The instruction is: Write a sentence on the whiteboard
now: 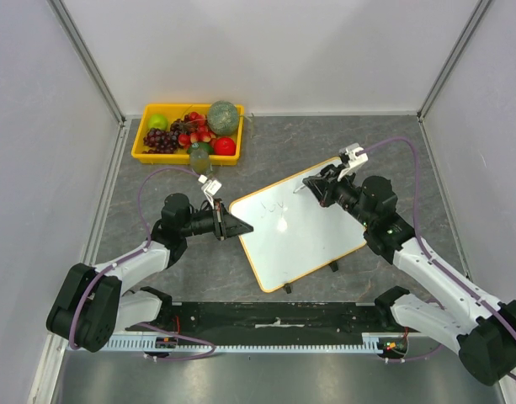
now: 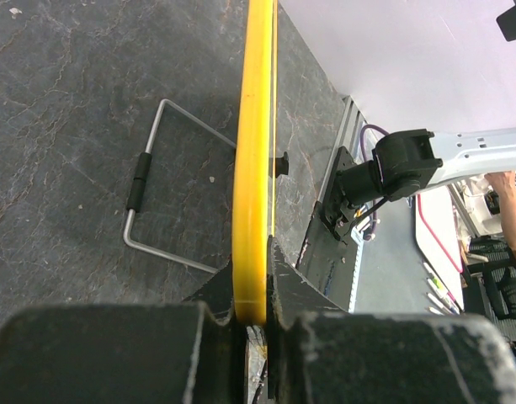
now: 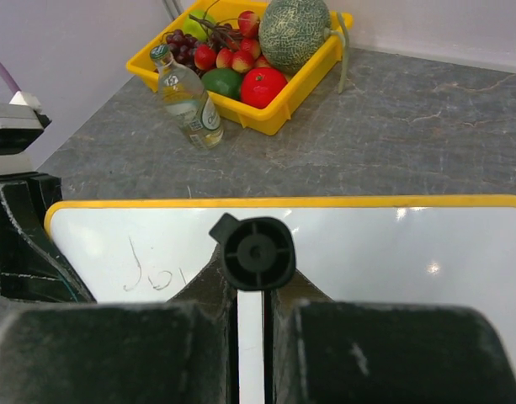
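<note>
While the left gripper [image 1: 239,227] is clenched on the yellow frame at the left corner of the whiteboard [image 1: 300,240], steadying it at mid-table over its wire stand [image 2: 140,180], the right gripper [image 1: 315,187] is clamped around a marker [image 3: 258,252] at the board's far edge. Only the opening of the sentence [image 3: 152,273] shows, something like "Jo" and one more stroke, on the far part of the board; the rest of the white surface is bare. So the writing looks early, probably mid first word. Whether the tip touches the surface I cannot tell. Next, I judge, the tip must land just beside the last stroke with light pressure, while the left grip stays firm so the board does not shift or tip.
</note>
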Controlling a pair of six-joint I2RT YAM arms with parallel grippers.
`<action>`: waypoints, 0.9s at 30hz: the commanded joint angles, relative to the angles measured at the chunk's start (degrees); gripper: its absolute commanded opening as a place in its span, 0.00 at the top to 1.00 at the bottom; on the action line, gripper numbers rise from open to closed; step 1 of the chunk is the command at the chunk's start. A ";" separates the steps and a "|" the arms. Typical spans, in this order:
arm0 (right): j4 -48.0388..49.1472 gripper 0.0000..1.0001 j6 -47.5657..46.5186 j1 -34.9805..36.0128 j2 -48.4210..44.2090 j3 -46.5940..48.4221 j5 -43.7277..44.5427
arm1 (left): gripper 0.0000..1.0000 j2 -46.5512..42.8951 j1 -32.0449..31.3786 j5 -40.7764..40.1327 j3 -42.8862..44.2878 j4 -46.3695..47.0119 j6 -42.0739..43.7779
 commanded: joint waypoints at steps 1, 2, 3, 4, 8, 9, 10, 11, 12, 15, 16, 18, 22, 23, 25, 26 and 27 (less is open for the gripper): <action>3.59 1.00 -0.43 0.23 0.87 -0.02 2.96 | 0.98 1.45 -1.18 2.89 -3.24 -4.04 11.05; 3.41 1.00 -0.78 0.23 1.31 -0.29 3.04 | 0.98 1.36 -1.27 2.89 -3.24 -3.95 11.05; 3.50 1.00 -1.04 0.06 1.66 -0.90 3.30 | 0.98 1.45 -1.27 2.89 -3.15 -3.95 11.05; 3.59 1.00 -1.13 0.23 1.84 -1.43 3.48 | 0.98 1.45 -1.18 2.89 -3.15 -3.95 11.05; 3.50 1.00 -0.95 0.06 2.28 -3.54 3.31 | 0.98 1.45 -1.27 2.98 -3.15 -3.95 11.05; 3.50 1.00 -0.95 0.23 2.37 -3.98 3.57 | 0.98 1.53 -1.18 2.98 -3.15 -3.95 11.05; 3.41 1.00 -1.13 0.14 2.19 -4.33 3.83 | 0.98 1.53 -1.18 3.06 -3.15 -3.86 11.05; 3.24 1.00 -1.13 0.14 2.19 -4.68 4.27 | 0.98 1.53 -1.27 3.07 -3.24 -3.95 11.05; 2.97 1.00 -1.22 0.14 2.19 -5.03 4.54 | 0.98 1.62 -1.18 3.07 -3.15 -3.95 11.05; 2.53 1.00 -1.13 0.23 2.28 -5.56 4.98 | 0.98 1.71 -1.27 3.15 -3.15 -3.77 11.05; 2.27 1.00 -1.13 0.32 2.28 -5.74 4.98 | 0.98 1.71 -1.18 3.15 -3.15 -3.77 11.05; 1.57 1.00 -1.31 0.23 2.11 -6.09 5.24 | 0.98 1.88 -1.18 3.24 -3.06 -3.68 11.05; 0.69 1.00 -1.22 0.15 1.58 -7.05 5.24 | 0.98 1.89 -1.27 3.24 -3.06 -3.77 10.97; 0.42 1.00 -1.22 0.14 1.40 -7.41 5.33 | 0.98 1.89 -1.27 3.24 -3.06 -3.68 11.05; 0.25 1.00 -1.13 0.23 1.23 -8.11 5.24 | 0.98 1.97 -1.18 3.15 -3.06 -3.68 10.97; 0.33 1.00 -1.04 0.15 1.23 -8.46 5.24 | 0.98 2.06 -1.27 3.24 -3.06 -3.68 11.05; 0.33 1.00 -0.96 0.14 1.05 -8.64 5.07 | 0.98 2.06 -1.18 3.24 -2.98 -3.77 10.97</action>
